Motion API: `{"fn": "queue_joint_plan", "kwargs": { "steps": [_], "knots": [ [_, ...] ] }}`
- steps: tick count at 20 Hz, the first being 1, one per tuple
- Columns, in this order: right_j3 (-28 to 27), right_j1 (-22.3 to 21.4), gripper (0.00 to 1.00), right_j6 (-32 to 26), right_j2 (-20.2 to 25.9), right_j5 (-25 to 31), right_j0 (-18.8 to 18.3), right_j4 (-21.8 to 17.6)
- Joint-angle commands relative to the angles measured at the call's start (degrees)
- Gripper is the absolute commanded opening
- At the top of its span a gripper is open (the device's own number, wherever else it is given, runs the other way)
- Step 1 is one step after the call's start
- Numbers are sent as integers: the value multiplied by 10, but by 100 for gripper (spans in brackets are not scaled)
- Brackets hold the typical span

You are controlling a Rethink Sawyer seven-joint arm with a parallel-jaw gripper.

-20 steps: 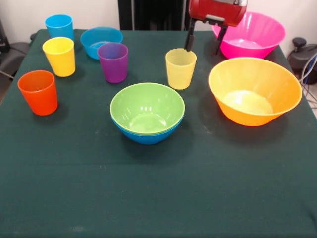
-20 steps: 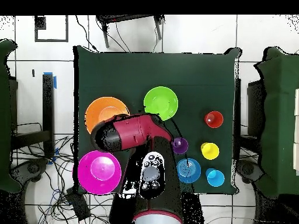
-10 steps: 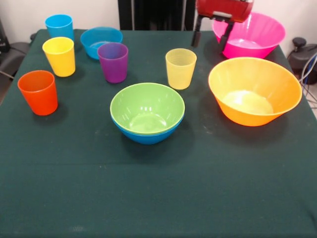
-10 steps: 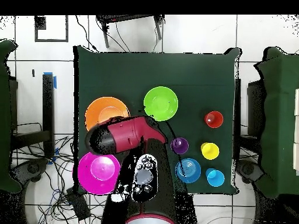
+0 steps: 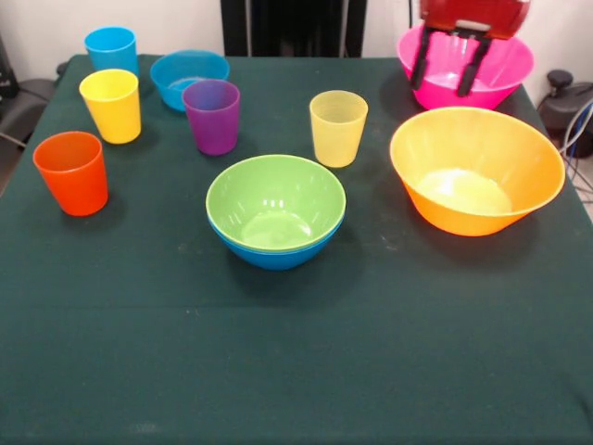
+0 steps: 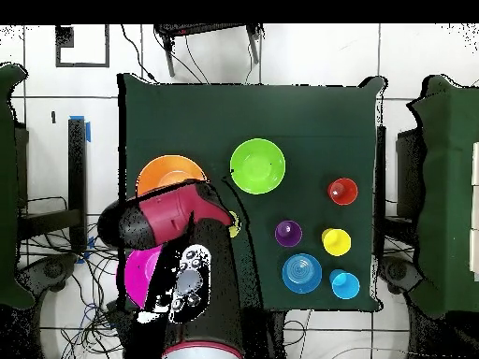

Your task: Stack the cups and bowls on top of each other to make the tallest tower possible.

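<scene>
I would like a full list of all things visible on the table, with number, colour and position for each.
Cups: five; blue, yellow, orange, all at front view's left; purple; pale yellow-green, centre.
Large bowls: two; pink far right, orange-yellow in front of it.
Nested bowls: two; green inside blue, centre.
Small bowl: one, blue, behind purple cup.
Table: one, dark green cloth.
Gripper: one, red and black, open, over pink bowl.
</scene>
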Motion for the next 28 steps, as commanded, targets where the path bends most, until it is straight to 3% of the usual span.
{"fn": "queue_joint_plan", "kwargs": {
  "steps": [1,11,21,28],
  "knots": [
    [-20,49,100,20,61,22,-9,20],
    [0,93,100,9,93,-78,-64,5],
    [17,99,100,-29,125,-111,-129,-23],
    [18,83,100,-51,133,-95,-156,-40]
  ]
}}
